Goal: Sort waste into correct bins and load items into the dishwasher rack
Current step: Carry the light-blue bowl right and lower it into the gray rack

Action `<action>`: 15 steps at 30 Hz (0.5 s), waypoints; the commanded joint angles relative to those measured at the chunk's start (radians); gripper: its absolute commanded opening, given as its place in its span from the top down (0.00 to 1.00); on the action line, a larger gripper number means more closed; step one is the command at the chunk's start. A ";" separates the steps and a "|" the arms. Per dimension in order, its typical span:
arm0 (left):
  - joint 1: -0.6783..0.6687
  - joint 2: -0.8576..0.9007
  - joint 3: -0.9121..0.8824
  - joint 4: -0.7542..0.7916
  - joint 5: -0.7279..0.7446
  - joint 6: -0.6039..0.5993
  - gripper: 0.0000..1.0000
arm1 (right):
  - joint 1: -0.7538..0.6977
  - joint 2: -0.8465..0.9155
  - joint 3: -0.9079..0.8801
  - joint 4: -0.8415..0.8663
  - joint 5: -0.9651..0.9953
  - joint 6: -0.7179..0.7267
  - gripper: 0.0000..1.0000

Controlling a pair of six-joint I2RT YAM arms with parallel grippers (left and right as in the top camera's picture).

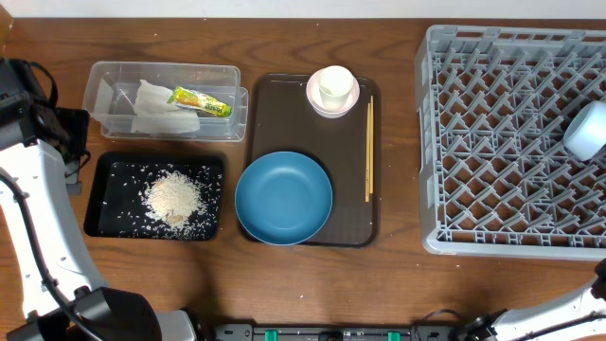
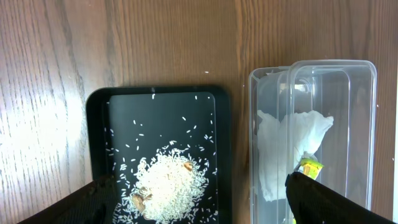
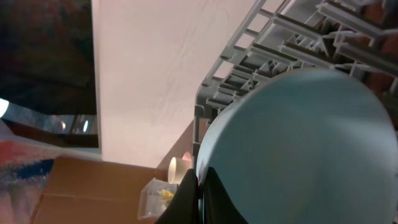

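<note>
1. The left gripper (image 2: 199, 182) hung wide open above the black tray (image 1: 98, 218) and clear container (image 1: 95, 95).
2. The right gripper (image 3: 200, 186) pinched the rim of the light-blue bowl (image 1: 587, 130), which sat tilted at the right side of the rack (image 1: 492, 142).
3. Rice (image 1: 173, 197) lay in the black tray; the napkin (image 1: 156, 106) and wrapper (image 1: 200, 101) lay in the clear container.

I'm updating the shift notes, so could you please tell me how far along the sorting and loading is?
Done: the rice lies in the black tray, the napkin and wrapper in the clear container. In hand: the right hand is shut on the light-blue bowl at the rack. Still to load: plate, pink bowl, cup, chopsticks, all on the brown tray.
</note>
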 commanded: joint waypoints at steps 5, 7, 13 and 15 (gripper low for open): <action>0.005 0.004 0.003 -0.005 -0.005 0.002 0.11 | -0.017 -0.004 0.003 -0.076 0.103 0.033 0.98; 0.005 0.004 0.003 -0.005 -0.005 0.002 0.11 | -0.023 -0.020 0.003 -0.106 0.191 0.037 0.94; 0.005 0.004 0.003 -0.005 -0.005 0.002 0.11 | -0.032 -0.154 0.003 -0.200 0.535 0.068 0.78; 0.005 0.004 0.003 -0.005 -0.005 0.002 0.11 | -0.032 -0.211 0.003 -0.218 0.614 0.095 0.68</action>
